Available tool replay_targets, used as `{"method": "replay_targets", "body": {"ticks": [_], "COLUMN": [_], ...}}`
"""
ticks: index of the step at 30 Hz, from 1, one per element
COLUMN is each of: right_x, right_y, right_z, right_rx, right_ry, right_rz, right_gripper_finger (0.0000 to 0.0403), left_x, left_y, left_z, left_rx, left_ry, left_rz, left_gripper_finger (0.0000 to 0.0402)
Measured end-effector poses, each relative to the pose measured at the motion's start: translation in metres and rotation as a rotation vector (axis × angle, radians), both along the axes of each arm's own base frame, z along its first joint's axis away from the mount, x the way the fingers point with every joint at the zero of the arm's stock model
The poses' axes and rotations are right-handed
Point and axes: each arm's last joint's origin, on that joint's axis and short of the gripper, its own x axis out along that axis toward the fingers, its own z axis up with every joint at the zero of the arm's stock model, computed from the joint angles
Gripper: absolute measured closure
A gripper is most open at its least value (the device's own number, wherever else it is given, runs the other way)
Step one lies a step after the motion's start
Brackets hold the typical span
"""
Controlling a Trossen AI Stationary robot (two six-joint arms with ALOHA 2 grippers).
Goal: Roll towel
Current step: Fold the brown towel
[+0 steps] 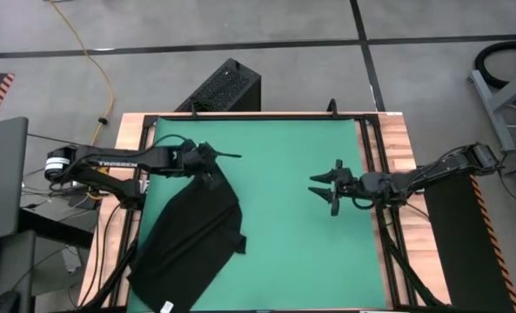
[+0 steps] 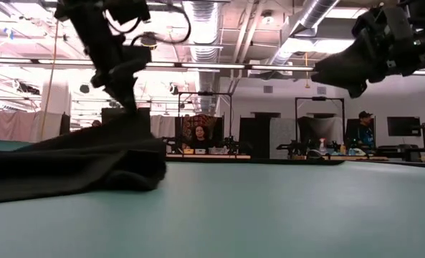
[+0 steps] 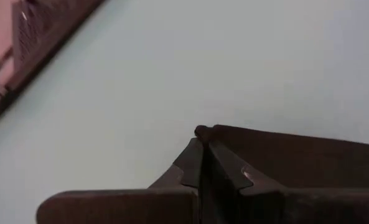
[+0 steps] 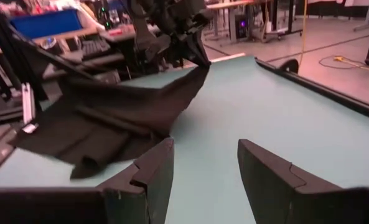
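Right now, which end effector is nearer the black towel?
Left. The left end effector is shut on the towel at its far corner, lifting it. The right end effector hangs open over bare green mat, well clear of the cloth.

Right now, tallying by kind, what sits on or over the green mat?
Towels: 1, the black towel, one corner pinched by the shut left gripper
Grippers: 2, that left one and the open right gripper, held off the cloth
Total: 3
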Motion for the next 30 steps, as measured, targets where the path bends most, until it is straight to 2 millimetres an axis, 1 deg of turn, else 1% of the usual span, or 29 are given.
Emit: {"method": "replay_targets", "body": {"ticks": [3,7,12,17,21,26,30], "right_x": [0.002,0.008,0.022,0.052,0.080,0.110,0.129], "right_y": [0.000,0.002,0.004,0.010,0.016,0.022,0.025], "right_z": [0.001,-0.002,-0.009,-0.011,-0.018,-0.036,-0.050], "right_rx": [0.011,0.012,0.005,-0.019,-0.052,0.005,0.028], "right_ry": [-0.025,-0.025,0.021,0.112,0.191,0.274,0.319], "right_rz": [0.000,0.000,0.000,0.000,0.004,-0.013,-0.022], "right_gripper_finger": [0.0204,0.0204,0.0204,0.0204,0.0204,0.0204,0.0198], "left_x": [0.003,0.008,0.014,0.017,0.019,0.021,0.021], "left_y": [-0.001,-0.001,0.000,0.000,0.001,0.001,0.001], "left_z": [0.010,0.023,0.041,0.057,0.069,0.084,0.092], "left_rx": [0.041,0.077,0.107,0.140,0.167,0.201,0.222], "left_ry": [-0.016,-0.046,-0.095,-0.121,-0.137,-0.152,-0.160], "left_rz": [-0.003,-0.018,-0.042,-0.072,-0.096,-0.124,-0.141], "left_gripper_finger": [0.0401,0.0401,0.0401,0.0401,0.0401,0.0401,0.0401]}}
